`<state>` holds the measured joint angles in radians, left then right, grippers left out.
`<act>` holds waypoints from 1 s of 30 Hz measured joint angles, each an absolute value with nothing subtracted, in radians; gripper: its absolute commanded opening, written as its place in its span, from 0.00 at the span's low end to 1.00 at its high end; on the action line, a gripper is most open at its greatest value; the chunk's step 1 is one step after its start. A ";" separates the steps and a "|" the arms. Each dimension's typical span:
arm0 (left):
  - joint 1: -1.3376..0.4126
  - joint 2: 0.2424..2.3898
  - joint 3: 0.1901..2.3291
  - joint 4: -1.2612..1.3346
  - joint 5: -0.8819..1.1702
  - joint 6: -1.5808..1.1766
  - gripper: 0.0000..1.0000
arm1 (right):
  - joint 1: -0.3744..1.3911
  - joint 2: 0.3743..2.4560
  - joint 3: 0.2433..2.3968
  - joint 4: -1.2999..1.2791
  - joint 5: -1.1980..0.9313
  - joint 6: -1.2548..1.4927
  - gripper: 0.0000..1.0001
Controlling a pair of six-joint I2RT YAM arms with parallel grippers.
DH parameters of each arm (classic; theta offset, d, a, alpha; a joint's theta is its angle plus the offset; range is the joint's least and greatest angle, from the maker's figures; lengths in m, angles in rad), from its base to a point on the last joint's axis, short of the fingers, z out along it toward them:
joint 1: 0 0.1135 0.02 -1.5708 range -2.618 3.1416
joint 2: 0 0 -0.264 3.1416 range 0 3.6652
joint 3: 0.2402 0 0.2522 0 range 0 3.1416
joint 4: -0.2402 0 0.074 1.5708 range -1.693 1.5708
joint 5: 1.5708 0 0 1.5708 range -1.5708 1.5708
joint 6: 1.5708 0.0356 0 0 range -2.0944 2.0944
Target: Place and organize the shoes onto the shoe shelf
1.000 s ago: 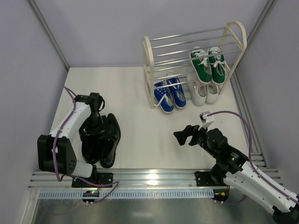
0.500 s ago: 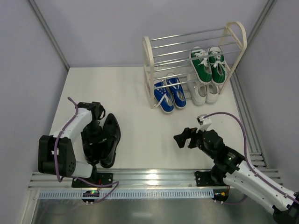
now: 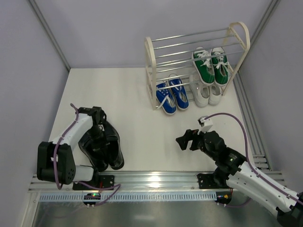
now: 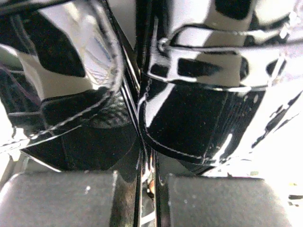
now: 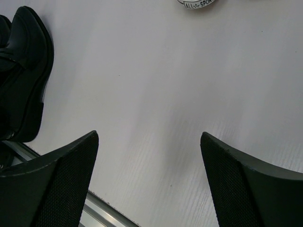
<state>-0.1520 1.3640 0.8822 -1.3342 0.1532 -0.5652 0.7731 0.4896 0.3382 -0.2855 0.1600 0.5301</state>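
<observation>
Black shoes (image 3: 112,150) sit as a pair on the table (image 3: 128,94), near-left corner, well apart from the shoe shelf (image 3: 150,71) at the far right. Left gripper (image 4: 147,194) is closed down on them. The wrist view shows the pads (image 4: 61,201) almost meeting, with only the two inner collar edges pinched in the slit between. So one narrow pinch carries both shoes.

Main risk — that grip. It's thin, glossy leather against flat pads. I'd expect one shoe to slide out on lift, or both to hang toe-down and swing. If only one collar is really caught, the other shoe gets left on the table or drops halfway.

Next risk is the shelf end. Green sneakers (image 3: 211,64) fill the right of the upper tier and white sneakers (image 3: 207,93) sit under them. Blue sneakers (image 3: 171,96) take the lower left with heels sticking out front. The free slot looks like upper left. A dangling pair coming in low could snag a chrome rod (image 3: 189,37) or shove the blues. Set down crooked, a heel could drop between rods.

Right gripper (image 5: 149,179) hangs wide open and empty over bare table, between the pair and the shelf — roughly on the carry path. Arm-to-arm contact is possible if it doesn't clear.
</observation>
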 measured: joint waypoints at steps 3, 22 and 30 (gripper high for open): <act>-0.177 1.335 0.877 -1.320 0.205 -0.587 0.00 | 0.773 0.490 0.344 -0.300 0.174 0.528 0.88; -0.805 1.586 1.100 -0.978 0.332 -0.788 0.00 | 0.773 0.474 0.611 -0.558 0.439 0.509 0.89; -1.013 1.615 1.181 -0.954 0.208 -0.790 0.00 | 0.773 0.460 0.651 -0.664 0.548 0.516 0.89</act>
